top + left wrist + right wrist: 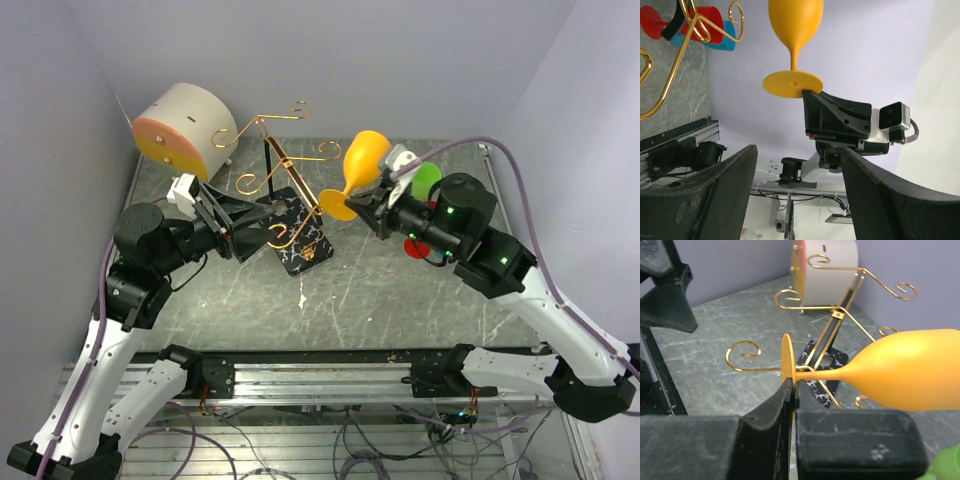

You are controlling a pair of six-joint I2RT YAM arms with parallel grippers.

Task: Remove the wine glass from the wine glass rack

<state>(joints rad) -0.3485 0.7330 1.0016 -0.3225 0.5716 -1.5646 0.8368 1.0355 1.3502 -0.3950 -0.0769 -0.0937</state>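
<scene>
The right hand (792, 390) is clamping on the foot of the orange wine glass (910, 367), holding it in the air just beside a gold arm of the wine glass rack (298, 243). The withdrawal step is looking nearly done. The next move, I judge, is calling for bringing the glass to the open left hand to pass it over. The glass is lying roughly level above the tabletop (400, 290), its long axis running along the stem, bowl pointing toward the far wall. The left hand (799, 155) is hanging with its fingers apart and gripping nothing, near the rack's base.
</scene>
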